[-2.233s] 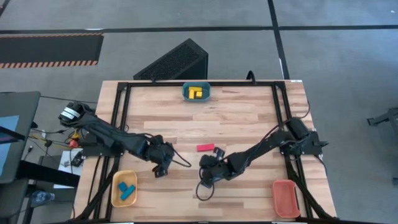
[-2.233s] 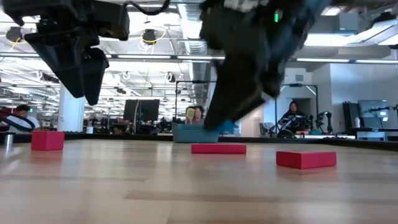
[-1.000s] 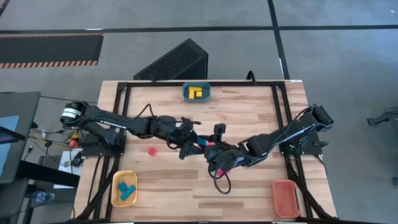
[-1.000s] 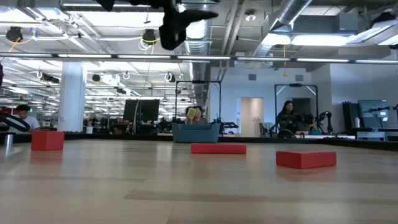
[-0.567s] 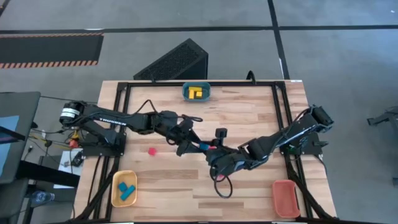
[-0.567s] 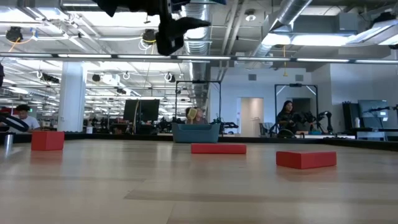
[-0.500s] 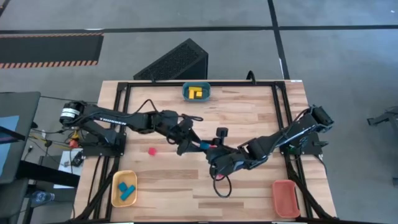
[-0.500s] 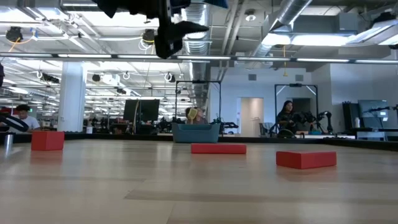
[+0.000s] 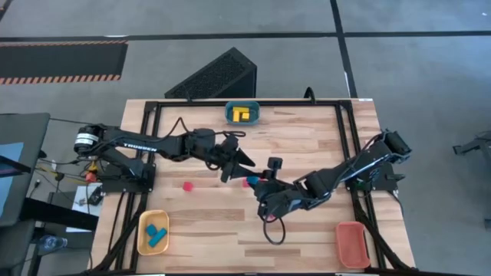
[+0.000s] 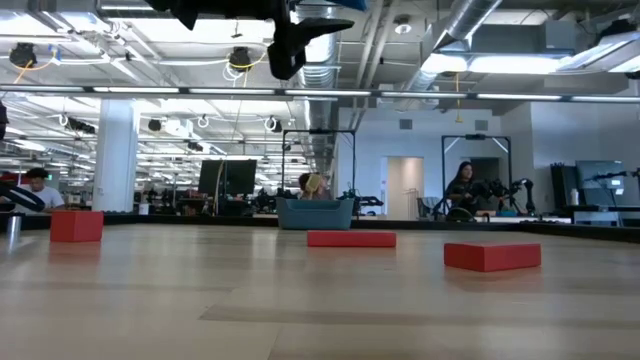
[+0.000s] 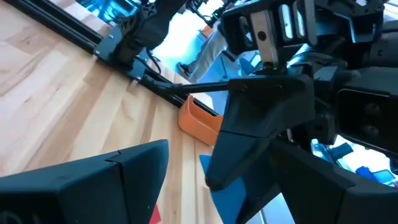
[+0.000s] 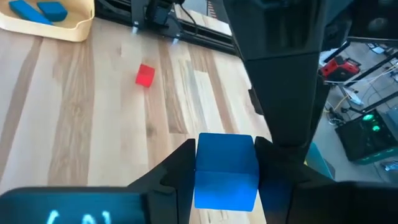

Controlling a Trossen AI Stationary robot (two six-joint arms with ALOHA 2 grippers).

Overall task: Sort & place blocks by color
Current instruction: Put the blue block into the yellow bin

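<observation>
A blue block (image 12: 225, 172) is pinched by the right gripper (image 12: 227, 163) mid-frame; the left gripper (image 9: 244, 162), spread, is held beside it

A pale wooden plank table (image 9: 307, 146) stands on a grey concrete floor (image 9: 414, 69) marked with a striped hazard mat (image 9: 61, 61). Beyond it lies a large open hall with exposed ceiling pipes (image 10: 470, 30), strip lights, a white column (image 10: 115, 160) and what seem to be seated people (image 10: 465, 190) at distant workstations.

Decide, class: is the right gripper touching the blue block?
Touching. The right wrist view shows the right gripper with both fingers pressed against the sides of the blue block, no gap showing.
</observation>
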